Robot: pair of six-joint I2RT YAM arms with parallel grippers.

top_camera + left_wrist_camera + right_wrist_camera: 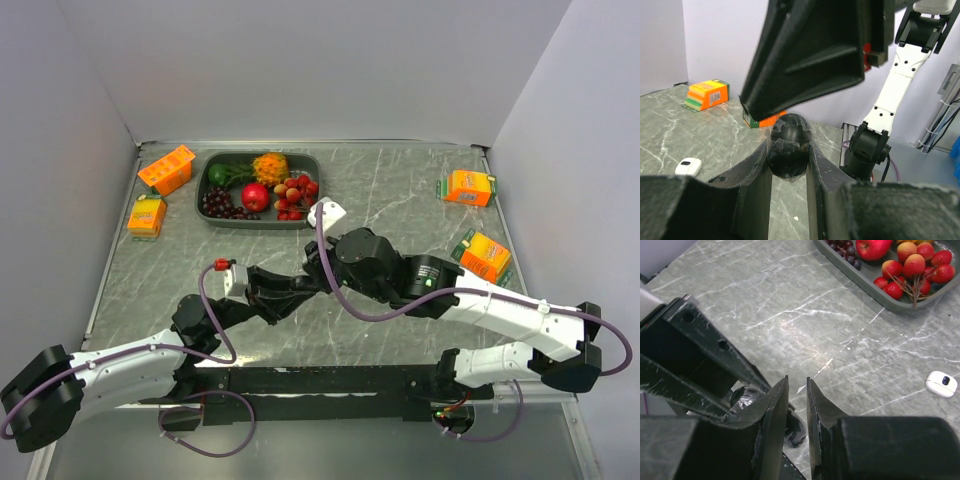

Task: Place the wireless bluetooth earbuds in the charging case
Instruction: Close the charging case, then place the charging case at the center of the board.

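My left gripper is shut on a glossy black rounded charging case and holds it above the table. A dark ribbed dome sits on top of the case; I cannot tell whether it is a lid or an earbud. My right gripper hangs directly over the case, its jaws a narrow gap apart with nothing between them. A small white oval case lies on the table off to the side. No loose earbud shows clearly.
A grey tray of fruit stands at the back. Orange boxes sit at the back left and at the right. A tiny white fleck lies on the table under the grippers.
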